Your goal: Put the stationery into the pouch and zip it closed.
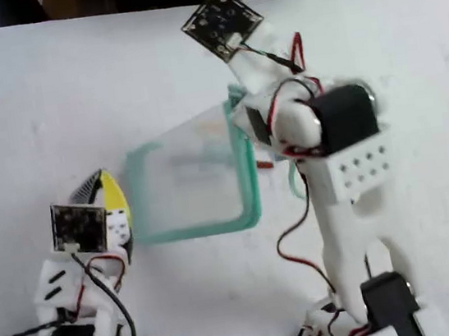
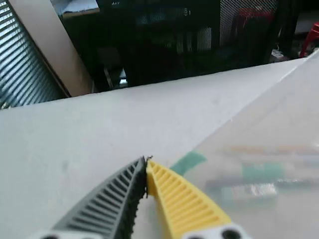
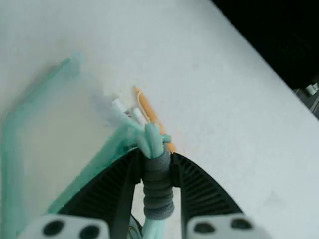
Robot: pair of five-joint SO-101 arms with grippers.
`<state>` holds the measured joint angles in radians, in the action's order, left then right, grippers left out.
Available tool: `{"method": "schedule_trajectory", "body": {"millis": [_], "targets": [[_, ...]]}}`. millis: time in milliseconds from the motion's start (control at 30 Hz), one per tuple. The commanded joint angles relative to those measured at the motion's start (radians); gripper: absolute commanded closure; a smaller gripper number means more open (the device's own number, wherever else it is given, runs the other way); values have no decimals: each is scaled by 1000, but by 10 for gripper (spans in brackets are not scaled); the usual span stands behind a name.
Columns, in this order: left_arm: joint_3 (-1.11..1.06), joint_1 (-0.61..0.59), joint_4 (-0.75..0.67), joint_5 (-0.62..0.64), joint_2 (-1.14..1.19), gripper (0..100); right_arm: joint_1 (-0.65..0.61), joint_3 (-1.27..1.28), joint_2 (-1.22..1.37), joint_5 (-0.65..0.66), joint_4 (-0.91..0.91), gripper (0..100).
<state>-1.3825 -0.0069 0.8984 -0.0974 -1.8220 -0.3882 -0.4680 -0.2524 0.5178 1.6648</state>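
**Right gripper clamped on the pouch's pull tab, left gripper closed beside the pouch**

We see the pouch (image 1: 189, 181), translucent with a teal border, lying near the middle of the white table (image 1: 33, 94). Through its clear wall we make out the stationery (image 2: 259, 174) as blurred shapes. In the right wrist view an orange pencil (image 3: 149, 112) and some white tips (image 3: 119, 107) show at the pouch's end.

The right gripper (image 3: 155, 159) sits at the pouch's far right corner. Its black jaws are pressed against both sides of a grey ribbed pull tab (image 3: 158, 191), which sits on a teal cord. From above, the arm covers most of this gripper (image 1: 241, 108).

The left gripper (image 2: 146, 167) rests low over the table just beside the pouch's left edge, near a teal corner (image 2: 188, 162). Its grey finger (image 2: 107, 199) and yellow finger (image 2: 182, 201) meet at the tips with nothing between them. In the high view its fingers (image 1: 102, 184) point towards the pouch's left side.
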Motion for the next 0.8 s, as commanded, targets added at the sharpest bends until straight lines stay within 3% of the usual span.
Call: {"method": "schedule_trajectory", "body": {"millis": [0, 167, 433, 767], "targets": [[14, -4, 2, 11, 16, 976, -8, -58, -71, -5, -39, 982], [14, 39, 8, 11, 16, 976, -38, -77, -91, -8, -45, 982], [8, 114, 29, 11, 16, 976, -185, -262, -90, -9, -44, 982], [6, 185, 35, 3, 16, 976, -196, -353, -15, -26, -36, 982]]}}
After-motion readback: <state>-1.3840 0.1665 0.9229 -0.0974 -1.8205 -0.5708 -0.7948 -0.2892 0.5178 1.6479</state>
